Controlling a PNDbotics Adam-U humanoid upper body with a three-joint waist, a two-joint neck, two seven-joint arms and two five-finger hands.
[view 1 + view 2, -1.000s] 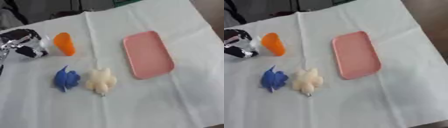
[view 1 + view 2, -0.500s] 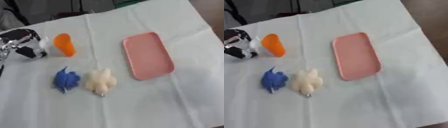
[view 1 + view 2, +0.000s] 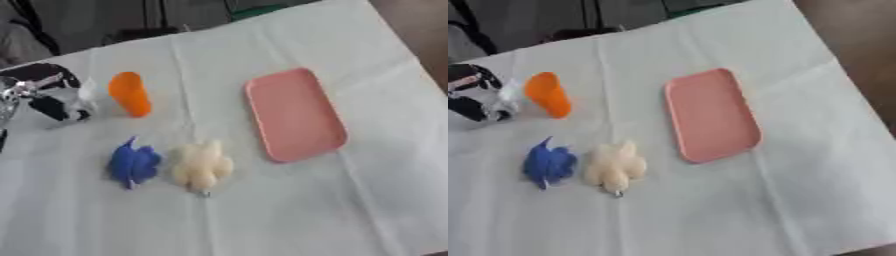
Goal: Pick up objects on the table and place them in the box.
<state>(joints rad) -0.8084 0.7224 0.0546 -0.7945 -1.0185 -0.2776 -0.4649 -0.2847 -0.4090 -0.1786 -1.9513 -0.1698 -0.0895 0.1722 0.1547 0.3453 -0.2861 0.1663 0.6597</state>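
Our black-and-silver left hand (image 3: 48, 97) shows at the left edge, low over the table surface. We cannot tell whether it is open or closed. Our right hand and arm appear in neither view.

Pink tray (image 3: 295, 115), orange cup (image 3: 129, 94), blue toy (image 3: 132, 162) (cream toy (image 3: 201, 166) beside).

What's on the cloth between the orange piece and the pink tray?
Nothing: in the left eye view only bare white cloth, with a crease, separates the orange piece from the pink tray.
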